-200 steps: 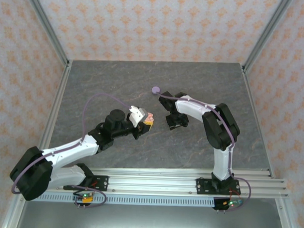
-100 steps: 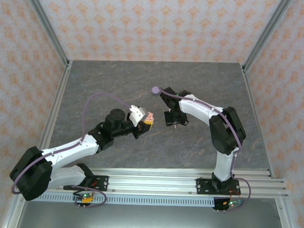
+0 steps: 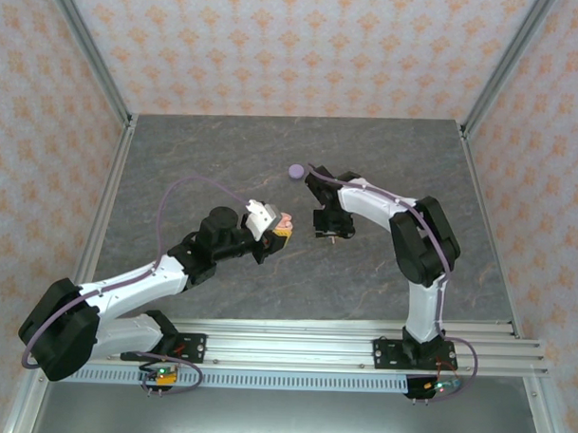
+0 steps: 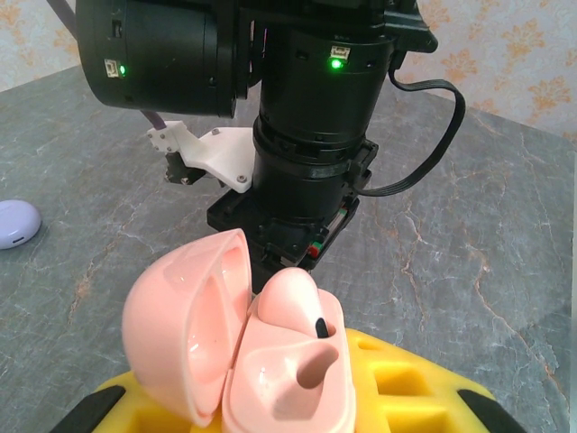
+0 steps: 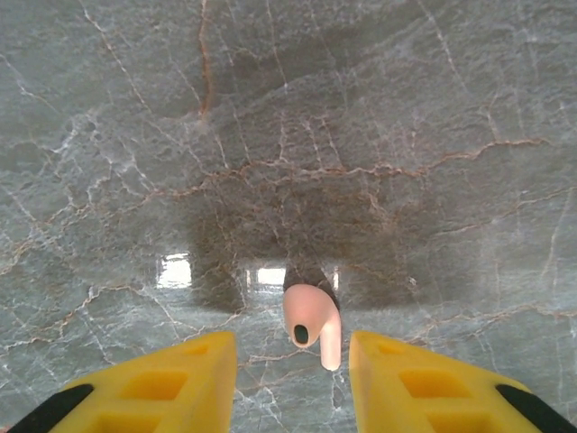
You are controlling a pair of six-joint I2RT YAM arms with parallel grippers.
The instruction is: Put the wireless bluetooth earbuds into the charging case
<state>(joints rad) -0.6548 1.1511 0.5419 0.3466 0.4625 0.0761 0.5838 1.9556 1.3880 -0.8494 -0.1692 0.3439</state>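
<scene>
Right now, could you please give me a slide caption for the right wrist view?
The right gripper, jaws open, brackets a pale pink earbud lying on the grey marbled table.

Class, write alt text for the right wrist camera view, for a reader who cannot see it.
A pale pink earbud lies on the grey marbled table, between the right gripper's two yellow fingers, which stand apart on either side of it.
</scene>
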